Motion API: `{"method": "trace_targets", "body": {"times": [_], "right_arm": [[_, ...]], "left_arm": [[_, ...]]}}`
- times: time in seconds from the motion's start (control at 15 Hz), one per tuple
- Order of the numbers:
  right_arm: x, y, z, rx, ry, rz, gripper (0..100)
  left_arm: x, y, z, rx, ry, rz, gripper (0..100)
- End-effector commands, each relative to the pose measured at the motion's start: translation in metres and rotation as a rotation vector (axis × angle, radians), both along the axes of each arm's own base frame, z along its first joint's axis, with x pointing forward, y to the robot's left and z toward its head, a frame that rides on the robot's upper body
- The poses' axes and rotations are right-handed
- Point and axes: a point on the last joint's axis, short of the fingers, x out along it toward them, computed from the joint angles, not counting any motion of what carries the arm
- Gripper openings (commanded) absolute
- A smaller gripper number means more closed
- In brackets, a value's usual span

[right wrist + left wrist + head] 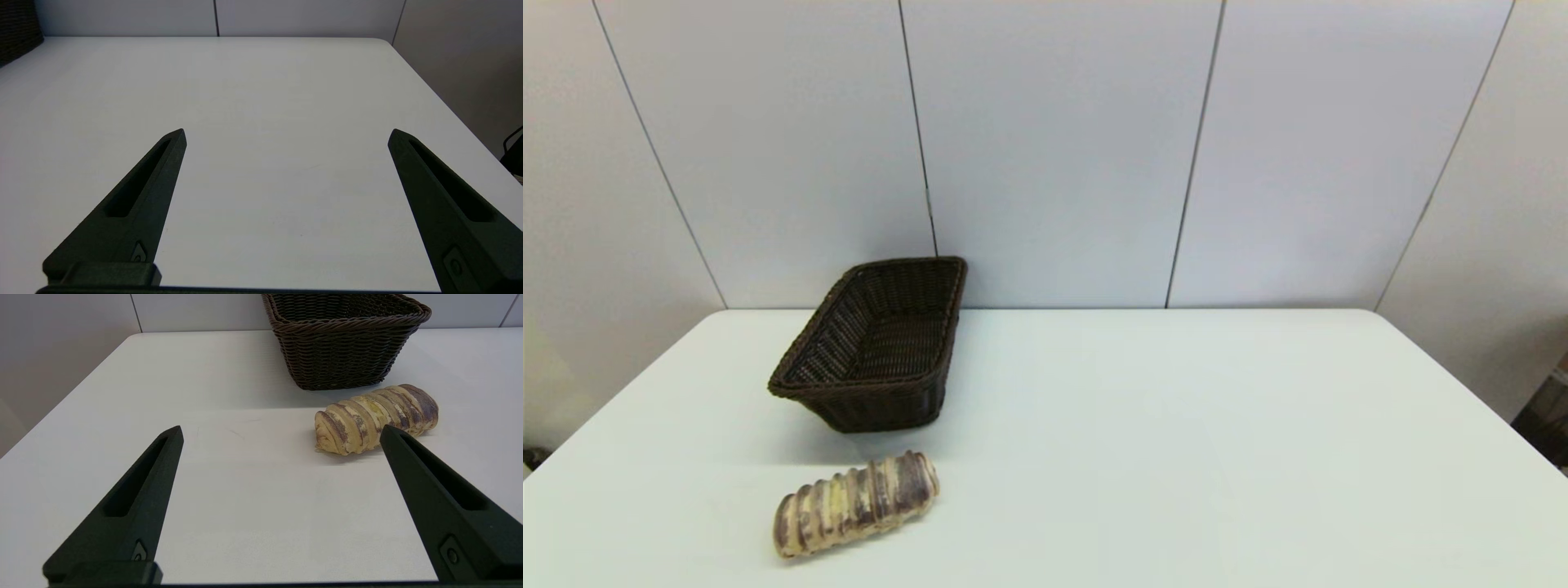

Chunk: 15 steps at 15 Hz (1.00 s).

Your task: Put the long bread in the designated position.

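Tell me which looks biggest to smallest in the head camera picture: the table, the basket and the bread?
1. The white table looks by far the biggest.
2. The dark wicker basket comes next.
3. The long bread looks smallest, though it lies nearer the camera, and its length about matches the basket's near end.

The long bread (856,504) lies on the table (1176,457) just before the basket (876,347) (left half).

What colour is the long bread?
The long bread is tan-yellow with purple-brown stripes along its ridges, seen best in the left wrist view.
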Motion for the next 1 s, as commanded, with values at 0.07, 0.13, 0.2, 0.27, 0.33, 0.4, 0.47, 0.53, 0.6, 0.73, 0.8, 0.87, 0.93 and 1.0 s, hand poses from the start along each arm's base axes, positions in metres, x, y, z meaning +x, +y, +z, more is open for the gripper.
{"method": "trace_targets", "body": {"times": [0.07, 0.13, 0.2, 0.27, 0.33, 0.4, 0.47, 0.53, 0.6, 0.73, 0.8, 0.87, 0.93, 1.0], "right_arm": [[0.0001, 0.0000, 0.0000, -0.001, 0.001, 0.001, 100], [0.0001, 0.0000, 0.0000, -0.001, 0.001, 0.001, 100], [0.0001, 0.0000, 0.0000, -0.001, 0.001, 0.001, 100], [0.0001, 0.0000, 0.0000, -0.001, 0.001, 0.001, 100], [0.0001, 0.0000, 0.0002, -0.001, 0.000, 0.001, 100], [0.0001, 0.0000, 0.0000, -0.001, 0.001, 0.001, 100], [0.0001, 0.0000, 0.0000, -0.001, 0.001, 0.001, 100], [0.0001, 0.0000, 0.0000, -0.001, 0.001, 0.001, 100], [0.0001, 0.0000, 0.0000, -0.001, 0.001, 0.001, 100], [0.0001, 0.0000, 0.0000, -0.001, 0.001, 0.001, 100], [0.0001, 0.0000, 0.0000, -0.001, 0.001, 0.001, 100], [0.0001, 0.0000, 0.0000, -0.001, 0.001, 0.001, 100], [0.0001, 0.0000, 0.0000, -0.001, 0.001, 0.001, 100], [0.0001, 0.0000, 0.0000, -0.001, 0.001, 0.001, 100]], "left_arm": [[0.0002, 0.0000, -0.0004, 0.001, 0.002, 0.000, 100], [0.0002, 0.0000, -0.0004, -0.001, 0.003, -0.001, 100], [0.0002, 0.0000, -0.0004, 0.001, 0.002, 0.000, 100], [0.0002, 0.0000, -0.0004, 0.001, 0.002, 0.000, 100], [0.0002, 0.0000, -0.0004, 0.001, 0.002, 0.000, 100], [0.0002, 0.0000, -0.0004, -0.001, 0.003, 0.000, 100], [0.0002, 0.0000, -0.0004, 0.001, 0.002, 0.000, 100], [0.0001, 0.0000, -0.0004, -0.001, 0.001, 0.000, 100], [0.0002, 0.0000, -0.0004, 0.001, 0.002, 0.000, 100], [0.0002, 0.0000, -0.0004, 0.001, 0.002, 0.000, 100], [0.0002, 0.0000, -0.0004, 0.001, 0.002, 0.000, 100], [0.0002, 0.0000, -0.0004, 0.001, 0.002, 0.000, 100], [0.0002, 0.0000, -0.0004, 0.001, 0.002, 0.000, 100], [0.0002, 0.0000, -0.0004, 0.001, 0.002, 0.000, 100]]}}
